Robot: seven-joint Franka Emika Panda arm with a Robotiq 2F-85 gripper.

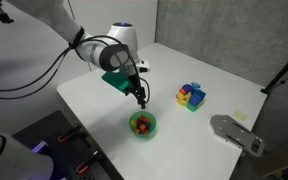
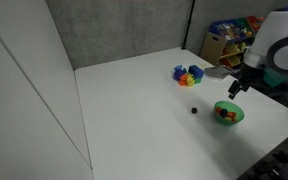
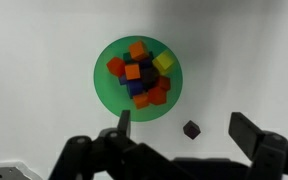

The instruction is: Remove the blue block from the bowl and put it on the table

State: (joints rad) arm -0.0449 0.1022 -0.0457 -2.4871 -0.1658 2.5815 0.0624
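**Dark-blue cube sits on the tabletop beside the green bowl, end effector spread above**

The blue block point(image 3: 191, 129), a tiny cube so dark that it reads almost black, lies on the white tabletop point(image 3: 44, 60) just outside the bowl point(image 3: 102, 82), apart from its rim. In an exterior view the same cube point(image 2: 194, 110) rests alone on the tabletop point(image 2: 134, 110), near the bowl point(image 2: 238, 116) and between it and the multicoloured block cluster point(image 2: 187, 75).

The end effector point(image 3: 184, 130) is spread wide and grips nothing. In the wrist view its two fingers point(image 3: 124, 128) stand well apart, with the cube in the gap between them. In both exterior views the end effector point(image 1: 139, 97) point(image 2: 234, 90) hangs above the tabletop close over the bowl point(image 1: 152, 130).

The bright-green bowl holds a heap of small orange, red and yellow cubes, with darker bluish pieces among them. The block cluster point(image 1: 191, 96), blue, yellow and orange, sits well apart from the bowl. A flat grey device point(image 1: 236, 135) lies near the tabletop's point(image 1: 94, 105) edge.
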